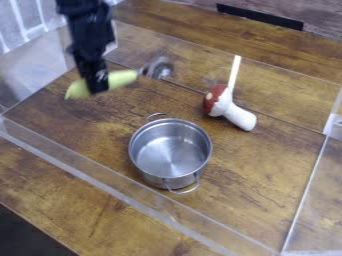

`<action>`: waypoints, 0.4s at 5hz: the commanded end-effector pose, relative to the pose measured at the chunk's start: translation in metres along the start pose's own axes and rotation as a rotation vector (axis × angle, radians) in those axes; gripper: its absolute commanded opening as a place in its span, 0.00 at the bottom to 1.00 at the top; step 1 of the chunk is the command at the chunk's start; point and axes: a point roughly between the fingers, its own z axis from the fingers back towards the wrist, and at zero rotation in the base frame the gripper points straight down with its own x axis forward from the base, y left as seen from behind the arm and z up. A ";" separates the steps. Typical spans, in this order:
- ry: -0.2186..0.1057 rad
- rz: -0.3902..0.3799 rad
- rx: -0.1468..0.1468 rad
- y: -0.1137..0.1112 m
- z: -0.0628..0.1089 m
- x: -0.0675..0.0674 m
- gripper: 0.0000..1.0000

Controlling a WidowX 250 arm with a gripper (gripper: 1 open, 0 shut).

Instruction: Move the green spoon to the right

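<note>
The green spoon (118,80) is a yellow-green, corn-cob-like handle with a small silvery end (160,70). It hangs tilted above the wooden table, up and left of the steel pot. My gripper (92,84) comes down from the top left and is shut on the handle's left part. The black arm above it is blurred. The spoon's silvery end points right, toward the mushroom toy.
A round steel pot (171,150) stands in the middle. A red-capped, white-stemmed mushroom toy (227,106) lies to the right, with a thin pale stick (235,70) behind it. Clear plastic walls (94,172) ring the wooden table.
</note>
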 end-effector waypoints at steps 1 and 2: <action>-0.100 0.034 0.083 -0.004 0.047 0.046 0.00; -0.133 0.110 0.099 -0.017 0.050 0.072 0.00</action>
